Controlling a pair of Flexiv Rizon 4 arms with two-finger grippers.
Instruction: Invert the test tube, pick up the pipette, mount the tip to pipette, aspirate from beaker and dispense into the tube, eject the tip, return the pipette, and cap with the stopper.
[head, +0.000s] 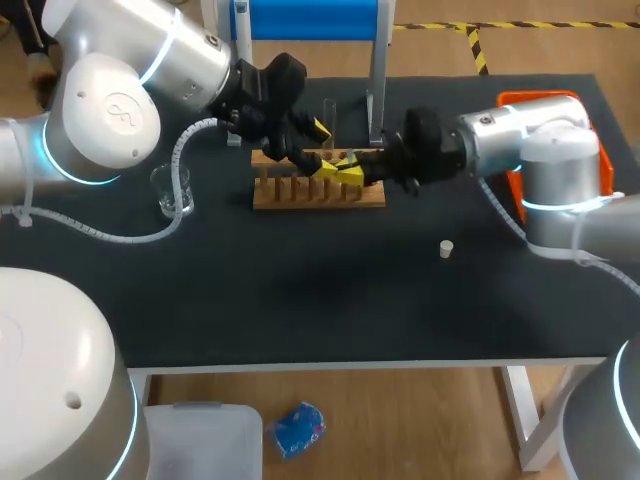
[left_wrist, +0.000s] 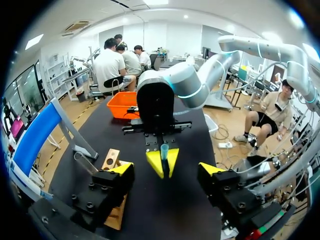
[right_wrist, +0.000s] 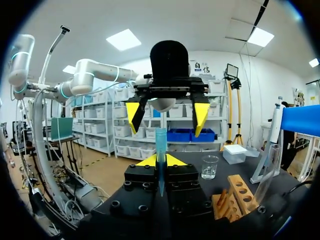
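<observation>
No text, number or sign can be read except the large Chinese characters 自信 on the back wall; the left arm's round joint cap (head: 118, 115) bears only an embossed emblem.

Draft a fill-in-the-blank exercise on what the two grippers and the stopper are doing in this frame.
1. The right gripper is shut on a blue ____.
2. The left gripper, facing it, is ____.
3. The white stopper lies on the black ____, apart from the wooden rack.
Missing words: pipette tip; open; table.
</observation>
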